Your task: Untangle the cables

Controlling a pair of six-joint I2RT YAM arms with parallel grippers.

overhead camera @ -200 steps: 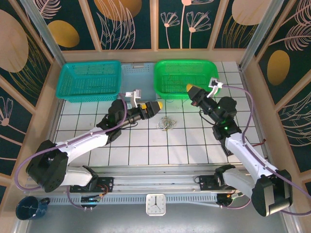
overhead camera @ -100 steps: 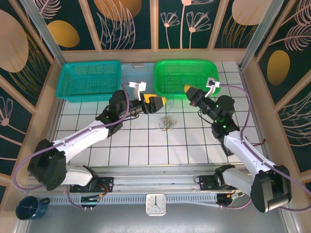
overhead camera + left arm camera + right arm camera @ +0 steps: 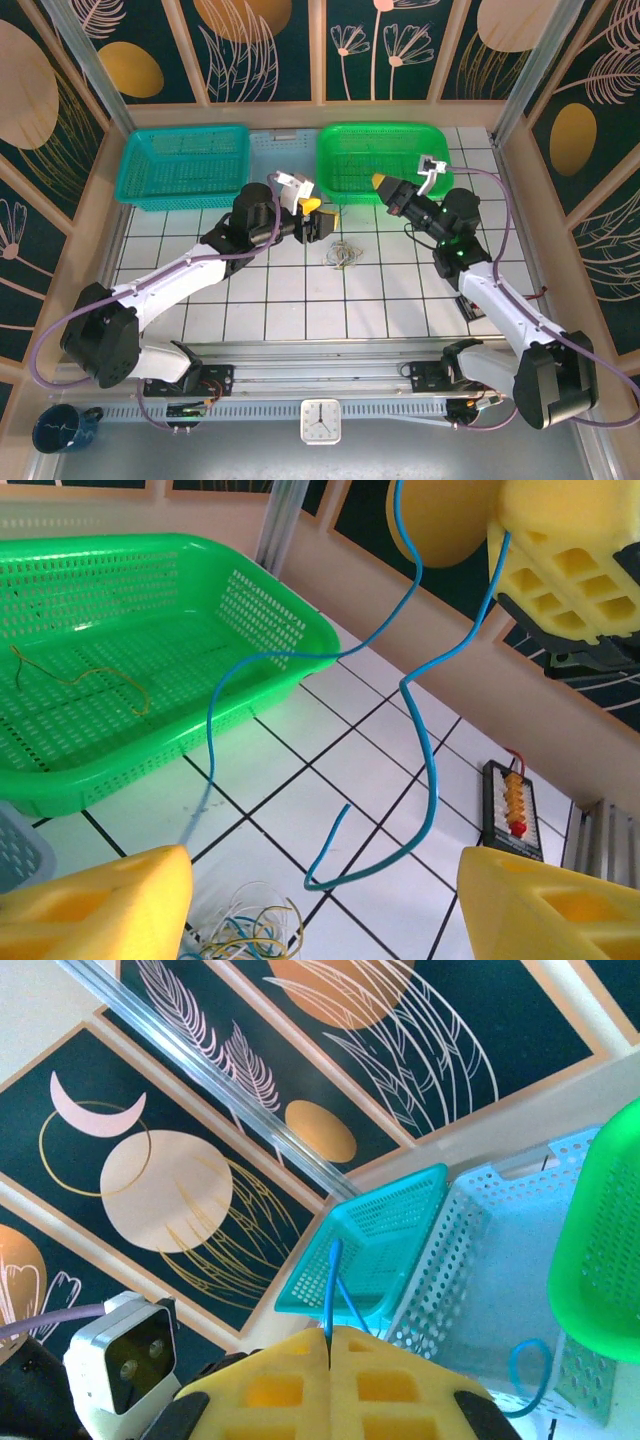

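Observation:
A small tangle of cables (image 3: pixel 345 253), yellowish, blue and whitish, lies on the white tiles; the left wrist view has it (image 3: pixel 240 930) at the bottom edge. My right gripper (image 3: pixel 383 184) (image 3: pixel 328 1335) is shut on a blue cable (image 3: pixel 331 1285) and holds it up near the green basket's front rim. That blue cable (image 3: pixel 425 750) hangs in curves, and its free end curls just above the tiles. A second blue strand drops toward the tangle. My left gripper (image 3: pixel 320 218) (image 3: pixel 320 910) stands open high above the table, nothing pinched. A thin yellowish wire (image 3: pixel 80 675) lies inside the green basket.
A green basket (image 3: pixel 430 135) (image 3: pixel 290 645), a pale blue tray (image 3: pixel 283 160) and a teal basket (image 3: pixel 185 165) line the back of the table. A black terminal block (image 3: pixel 512 800) sits on the tiles by the right wall. A clock (image 3: pixel 320 420) stands at the front edge.
My left gripper has stayed nearly in place, and its jaws have narrowed. My right gripper has stayed nearly in place with the blue cable.

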